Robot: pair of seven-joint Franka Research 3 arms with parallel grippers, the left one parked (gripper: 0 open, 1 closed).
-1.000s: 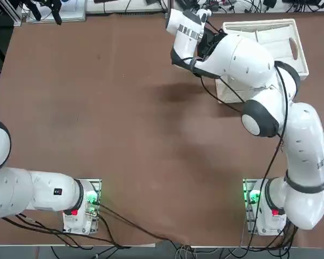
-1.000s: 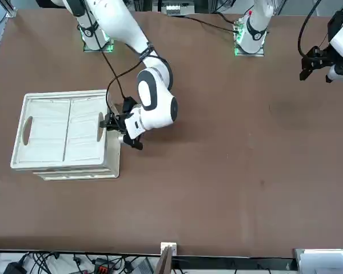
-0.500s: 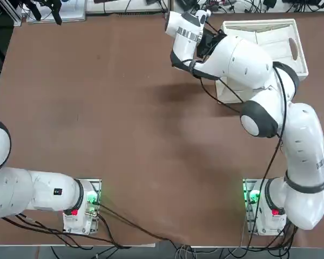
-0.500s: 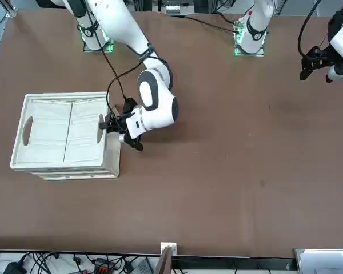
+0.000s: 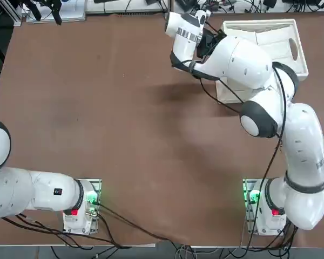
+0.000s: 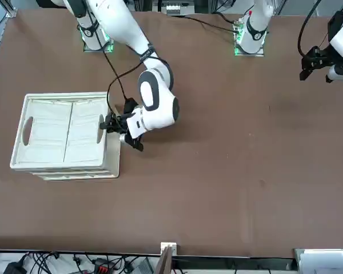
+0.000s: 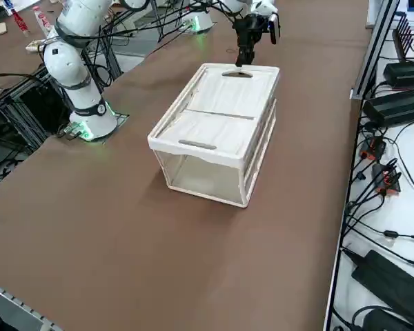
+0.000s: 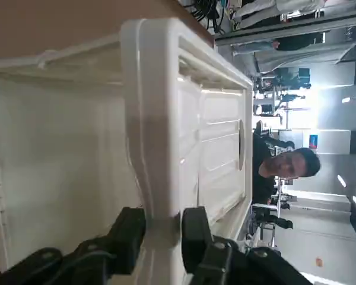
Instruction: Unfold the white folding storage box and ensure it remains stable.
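Note:
The white folding storage box (image 5: 270,38) stands as an upright bin at the far right of the table, with its side walls up and flat panels lying across its top (image 7: 221,110). My right gripper (image 6: 107,124) is at the rim of the end wall that faces the table's middle, next to an oval handle hole. In the right wrist view the gripper (image 8: 163,231) straddles the ribbed rim of the box (image 8: 213,136), one finger (image 8: 130,234) on each side and both tight against it. The right arm covers the near corner of the box in the top view.
Brown tabletop (image 5: 124,124) spreads wide to the left of the box. Cables and black power units (image 7: 393,103) lie past the table's right edge. A person (image 8: 285,166) stands in the room beyond the box.
The box's top has settled slightly lower than one second ago. The right gripper has stayed at the same rim, and the arm has barely shifted.

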